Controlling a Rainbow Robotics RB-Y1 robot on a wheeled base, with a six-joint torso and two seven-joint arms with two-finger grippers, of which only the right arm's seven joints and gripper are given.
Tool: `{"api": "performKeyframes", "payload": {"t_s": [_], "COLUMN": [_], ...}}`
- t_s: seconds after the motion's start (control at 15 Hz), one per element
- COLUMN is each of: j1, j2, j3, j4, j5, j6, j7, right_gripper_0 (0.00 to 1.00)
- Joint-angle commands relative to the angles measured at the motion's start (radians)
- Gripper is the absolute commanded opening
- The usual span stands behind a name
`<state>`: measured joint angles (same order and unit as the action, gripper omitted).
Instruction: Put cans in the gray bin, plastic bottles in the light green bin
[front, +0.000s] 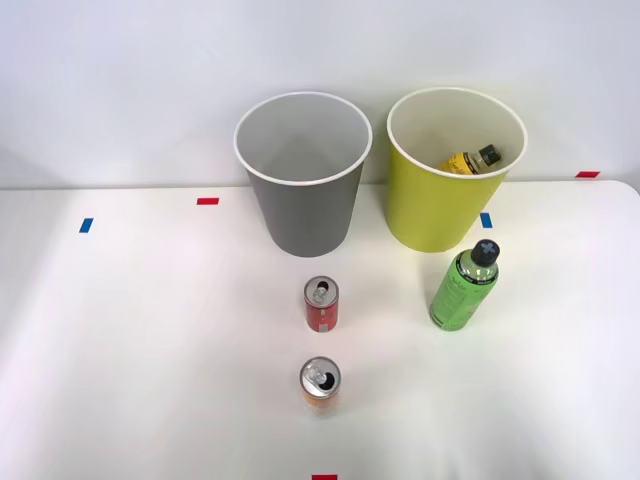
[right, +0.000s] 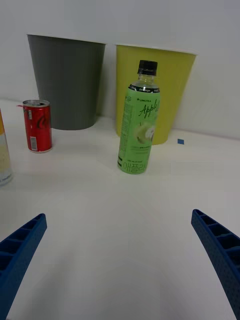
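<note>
One bottle (front: 472, 160) inside right bin (front: 440, 215)

Bright, even light; soft faint shadows.

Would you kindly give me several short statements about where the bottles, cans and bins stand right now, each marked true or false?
1. The yellow bottle lies inside the light green bin. True.
2. The green bottle lies on its side. False: it stands upright on the table, in front of the light green bin.
3. The red can is in the gray bin. False: it stands on the table in front of that bin.
4. The orange can stands nearer the robot than the red can. True.
5. The right gripper holds the green bottle. False: its jaws are open, with the bottle ahead of them.
</note>
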<state>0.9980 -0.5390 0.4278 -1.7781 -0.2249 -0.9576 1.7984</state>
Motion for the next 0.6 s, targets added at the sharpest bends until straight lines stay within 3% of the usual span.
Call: {"api": "performKeyframes", "payload": {"t_s": [0.07,0.27,0.6], "j1": [0.001,0.007,0.005], "j2": [0.070,0.113,0.114], "j3": [0.005,0.005,-0.014], "j4": [0.080,0.095,0.095], "j5": [-0.011,-0.007,0.001], "j6": [-0.067,-0.078,-0.078], "j7": [0.016,0.035,0.047], "right_gripper_0": [1.00,1.00,1.00]}}
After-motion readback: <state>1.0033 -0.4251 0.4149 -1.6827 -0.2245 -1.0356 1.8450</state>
